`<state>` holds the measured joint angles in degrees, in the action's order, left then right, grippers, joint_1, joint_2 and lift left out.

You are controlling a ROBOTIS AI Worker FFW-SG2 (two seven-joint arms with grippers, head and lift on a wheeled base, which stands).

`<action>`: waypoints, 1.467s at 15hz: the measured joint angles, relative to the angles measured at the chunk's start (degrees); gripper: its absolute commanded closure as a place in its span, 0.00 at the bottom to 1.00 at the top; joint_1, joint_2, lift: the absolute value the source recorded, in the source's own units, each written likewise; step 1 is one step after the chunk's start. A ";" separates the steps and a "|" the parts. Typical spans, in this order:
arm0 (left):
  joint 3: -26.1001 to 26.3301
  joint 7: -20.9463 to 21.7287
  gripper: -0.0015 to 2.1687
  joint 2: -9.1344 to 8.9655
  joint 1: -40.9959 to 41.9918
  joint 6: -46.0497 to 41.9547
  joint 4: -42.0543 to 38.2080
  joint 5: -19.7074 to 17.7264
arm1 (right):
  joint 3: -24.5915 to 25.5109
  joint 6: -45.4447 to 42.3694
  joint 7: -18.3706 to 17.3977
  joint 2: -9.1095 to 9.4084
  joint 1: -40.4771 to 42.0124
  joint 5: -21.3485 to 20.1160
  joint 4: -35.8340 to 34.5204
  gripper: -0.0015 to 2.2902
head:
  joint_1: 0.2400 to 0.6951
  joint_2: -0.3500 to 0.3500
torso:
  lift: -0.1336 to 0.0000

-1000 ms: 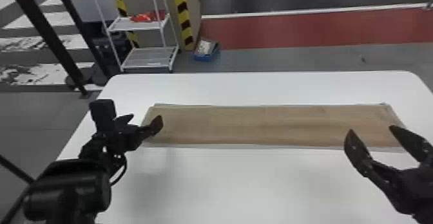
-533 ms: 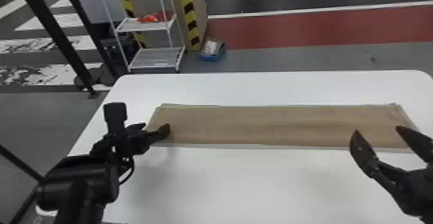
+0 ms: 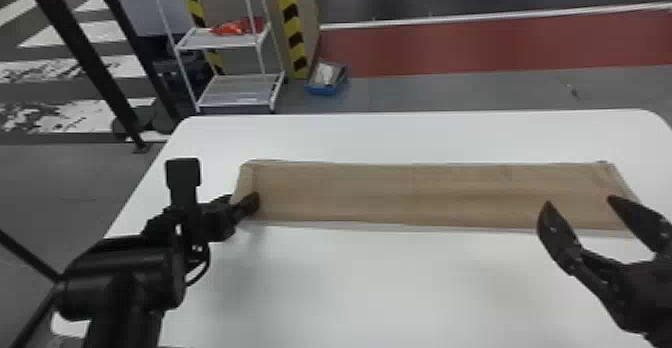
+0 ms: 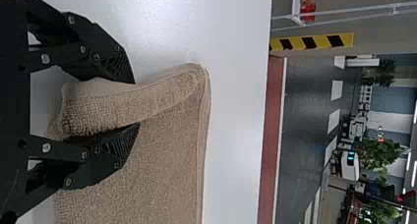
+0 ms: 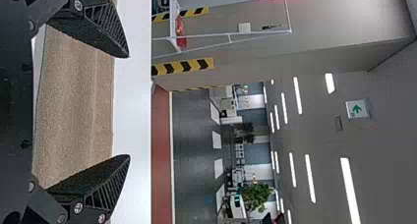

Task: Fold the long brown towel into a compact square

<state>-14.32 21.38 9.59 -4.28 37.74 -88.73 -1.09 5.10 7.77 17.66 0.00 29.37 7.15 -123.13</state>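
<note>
On the white table [image 3: 400, 282], the long brown towel [image 3: 400, 192] lies stretched from left to right. My left gripper [image 3: 239, 201] is at its left end. Seen from the left wrist, the towel [image 4: 167, 170] rises in a ridge between the fingers of my left gripper [image 4: 134, 103], which are partly drawn together but still apart. The ridge covers part of one finger. My right gripper [image 3: 580, 202] stands wide open by the towel's right part, nothing between its fingers. In the right wrist view the towel [image 5: 74, 106] lies beyond my right gripper [image 5: 129, 106].
Past the table's far edge stand a white wire rack [image 3: 240, 89] and a blue box [image 3: 326, 79] on the floor. Black posts [image 3: 90, 62] rise beyond the table's left side.
My left gripper has moved down onto the towel's end, and its fingers have come closer together. The right gripper stays open. The head view has shifted a little.
</note>
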 measured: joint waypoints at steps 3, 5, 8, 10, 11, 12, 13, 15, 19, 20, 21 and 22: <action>-0.06 -1.43 0.99 -0.56 1.74 1.88 -6.09 -0.65 | 0.03 0.05 -0.06 0.00 -0.18 0.17 0.08 0.07 | 1.00 0.74 | 0.10; 0.40 -3.27 0.99 -1.55 2.84 3.41 -11.07 -1.40 | 0.08 0.03 -0.09 0.00 -0.38 0.34 0.09 0.08 | 1.00 0.73 | 0.10; 3.54 -5.86 0.98 -3.59 3.35 8.74 -18.44 -1.95 | 0.34 -0.07 -0.25 0.00 -1.02 0.67 0.38 0.08 | 1.00 0.68 | 0.10; 8.44 -9.03 0.98 -4.87 3.04 13.73 -22.27 -2.30 | 1.23 -0.27 -0.34 0.00 -1.31 1.13 0.58 0.08 | 1.00 0.58 | 0.10; 11.91 -11.18 0.98 -5.92 2.44 16.20 -23.41 -2.40 | 2.16 -0.55 -0.27 0.00 -1.41 1.69 0.87 0.08 | 1.00 0.53 | 0.10; 16.11 -14.09 0.97 -7.06 1.49 17.98 -23.82 -2.43 | 3.37 -1.02 -0.15 0.00 -1.51 2.49 1.40 0.08 | 1.00 0.47 | 0.10; 19.93 -16.65 0.97 -8.03 0.56 18.73 -23.68 -2.48 | 4.37 -1.61 0.01 0.00 -1.67 3.36 2.00 0.08 | 1.00 0.41 | 0.10; 27.19 -20.00 0.91 -9.31 -1.07 18.68 -20.82 -2.24 | 5.76 -2.56 0.55 0.00 -2.71 5.11 3.61 0.07 | 1.00 0.24 | 0.10; 38.42 -26.30 0.01 -9.51 -4.00 8.09 -9.62 -2.45 | 7.48 -1.84 0.62 0.00 -4.33 6.58 5.66 0.07 | 1.00 0.11 | 0.10; 39.77 -26.48 0.00 -9.51 -4.10 5.92 -8.34 -2.96 | 7.72 -1.44 0.61 0.00 -4.67 6.84 6.03 0.07 | 1.00 0.09 | 0.10; 40.73 -26.64 0.00 -9.51 -4.13 4.68 -7.78 -3.71 | 7.81 -0.90 0.59 0.00 -5.35 6.95 6.54 0.07 | 1.00 0.07 | 0.10; 41.19 -26.74 0.01 -9.51 -4.04 4.22 -7.96 -4.30 | 7.64 -0.10 0.46 0.00 -6.53 6.84 7.27 0.07 | 1.00 0.06 | 0.10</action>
<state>26.86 -5.36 0.08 -8.33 41.96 -96.69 -5.39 12.74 7.68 18.12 0.00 22.84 13.98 -115.86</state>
